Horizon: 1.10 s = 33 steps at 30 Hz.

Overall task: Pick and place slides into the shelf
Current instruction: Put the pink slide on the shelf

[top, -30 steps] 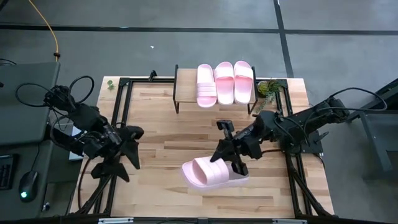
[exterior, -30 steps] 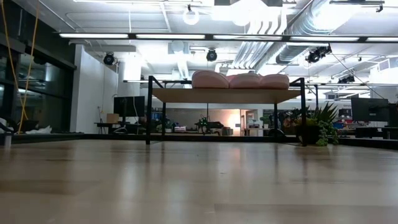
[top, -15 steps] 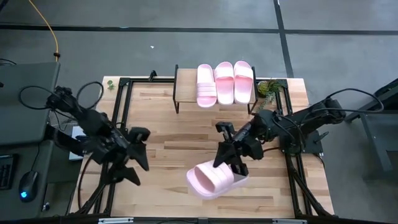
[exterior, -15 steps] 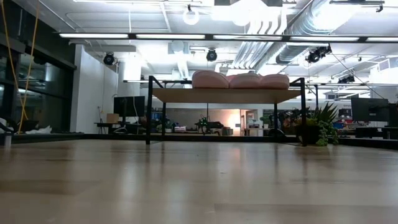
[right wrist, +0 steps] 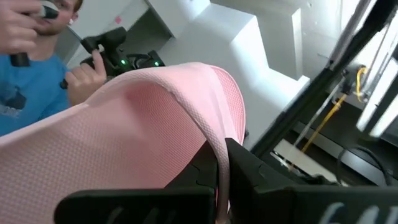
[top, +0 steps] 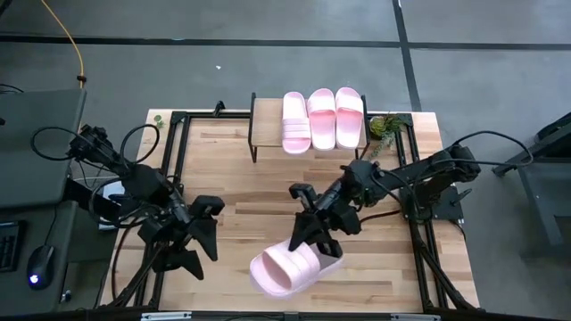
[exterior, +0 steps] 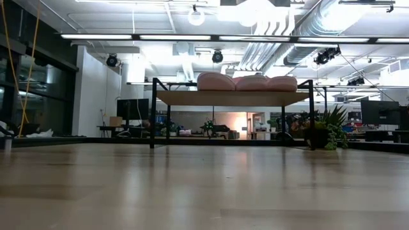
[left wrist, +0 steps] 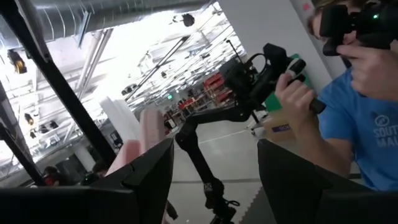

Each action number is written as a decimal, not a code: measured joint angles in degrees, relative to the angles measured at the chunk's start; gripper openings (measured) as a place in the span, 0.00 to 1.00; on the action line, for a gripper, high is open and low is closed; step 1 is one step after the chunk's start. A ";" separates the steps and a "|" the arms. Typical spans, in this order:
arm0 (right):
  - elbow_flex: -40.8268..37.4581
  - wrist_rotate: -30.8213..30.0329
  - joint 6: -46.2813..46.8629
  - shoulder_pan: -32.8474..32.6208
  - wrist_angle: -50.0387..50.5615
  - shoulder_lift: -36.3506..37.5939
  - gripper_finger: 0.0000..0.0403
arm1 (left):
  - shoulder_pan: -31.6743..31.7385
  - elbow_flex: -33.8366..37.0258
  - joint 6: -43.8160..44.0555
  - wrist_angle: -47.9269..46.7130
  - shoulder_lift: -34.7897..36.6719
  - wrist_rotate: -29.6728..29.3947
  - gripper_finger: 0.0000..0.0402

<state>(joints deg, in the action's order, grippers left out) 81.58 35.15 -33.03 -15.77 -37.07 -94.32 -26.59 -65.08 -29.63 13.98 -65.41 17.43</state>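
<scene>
Three pale pink slides [top: 322, 118] lie side by side, soles down, on the shelf [top: 266, 123] at the table's far edge; the low view shows them on its plank top [exterior: 233, 98]. My right gripper [top: 314, 242] is shut on a fourth slide [top: 287, 267], held in the air over the near middle of the table. My left gripper [top: 203, 234] is open in the air to the left of that slide, its fingers [left wrist: 149, 177] spread with nothing between them. Neither gripper appears in the low view. My right gripper pinches a thin curved pink wall of the slide [right wrist: 219, 163], seemingly the strap's edge, between its two fingers [right wrist: 249, 171]. The fingers come at it from the table's right side, slanting a little upward. The slide is lifted clear of the table and tilted, sticking out leftward past the fingers.
A small green plant [top: 385, 127] stands right of the shelf. Black frame rails [top: 174, 160] run along the table's sides. A person in a blue shirt [left wrist: 367, 137] holding hand controllers shows in both wrist views. Bare wood lies between the shelf and the grippers.
My right gripper has carried the slide toward the table's left and near edges, and the slide has turned and tipped in the hold. My left gripper has moved toward the table's near edge and rightward, closer to the slide, staying open.
</scene>
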 joint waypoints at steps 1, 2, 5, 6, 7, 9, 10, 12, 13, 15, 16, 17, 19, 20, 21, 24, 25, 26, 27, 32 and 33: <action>0.64 0.62 0.01 0.00 -0.03 -0.54 0.00 | 0.02 0.00 0.00 0.00 0.00 -0.02 0.53; 1.33 1.11 0.04 0.00 -0.01 -1.09 0.00 | 0.02 0.00 0.00 0.00 -0.01 -0.04 0.53; 3.50 2.15 1.10 0.00 -0.02 -2.67 0.00 | 0.00 0.00 -0.05 0.00 -0.13 -2.22 0.53; 4.22 2.46 1.08 0.00 0.09 -3.19 0.00 | 0.00 0.00 -0.09 0.00 -0.13 -3.33 0.53; 5.01 2.54 1.12 0.02 0.31 -3.74 0.00 | 0.00 0.00 -0.07 0.00 -0.13 -4.18 0.53; 6.48 2.62 1.13 0.02 1.42 -4.57 0.00 | 0.02 0.00 0.44 0.00 -0.13 -5.71 0.53; 7.34 2.69 1.13 0.04 1.76 -5.06 0.00 | 0.02 0.00 0.92 0.09 -0.13 -6.54 0.53; 8.69 2.71 1.11 0.04 2.58 -5.73 0.00 | 0.02 0.00 2.25 0.84 -0.14 -7.56 0.53; 9.42 2.69 1.12 0.10 2.60 -6.21 0.00 | 0.02 0.00 2.83 1.36 -0.13 -7.79 0.53; 10.70 2.83 1.10 0.17 3.44 -6.85 0.00 | 0.02 0.00 3.17 1.44 -0.16 -7.85 0.53; 11.28 2.89 1.10 0.28 3.84 -7.13 0.00 | 0.02 0.00 3.30 1.46 -0.39 -7.85 0.53; 11.79 2.96 1.09 0.38 4.16 -7.42 0.00 | 0.02 0.00 3.34 1.54 -0.56 -7.86 0.53; 12.52 3.05 1.10 0.43 4.30 -7.87 0.00 | 0.02 0.02 3.50 1.76 -0.81 -7.76 0.53; 12.82 3.13 1.11 0.55 4.29 -8.11 0.00 | 0.02 0.01 3.85 2.66 -1.15 -7.41 0.53; 12.96 3.05 1.10 0.69 4.29 -8.23 0.00 | 0.02 -0.04 4.24 3.32 -1.46 -7.16 0.53; 12.96 4.67 1.10 0.81 4.91 -8.23 0.00 | 0.02 -0.02 4.16 3.08 -2.58 -7.02 0.53; 12.96 5.30 1.10 0.81 5.04 -8.23 0.00 | 0.02 -0.02 3.72 3.08 -2.96 -7.02 0.53; 12.96 5.64 1.10 0.80 5.12 -8.23 0.00 | 0.02 0.00 2.98 3.08 -3.23 -7.02 0.53; 12.96 5.58 1.10 0.76 5.12 -8.23 0.00 | 0.02 0.02 2.63 3.17 -3.40 -7.07 0.53; 12.96 5.62 1.54 0.76 5.32 -8.23 0.00 | 0.02 0.02 2.38 6.45 -4.69 -8.07 0.53; 12.96 5.62 1.54 0.76 5.55 -8.23 0.00 | 0.11 0.00 2.19 6.73 -4.76 -8.17 0.53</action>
<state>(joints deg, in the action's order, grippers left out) 94.54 40.77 -31.49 -15.00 -31.52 -102.54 -26.48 -65.08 -27.44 20.71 -70.17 9.26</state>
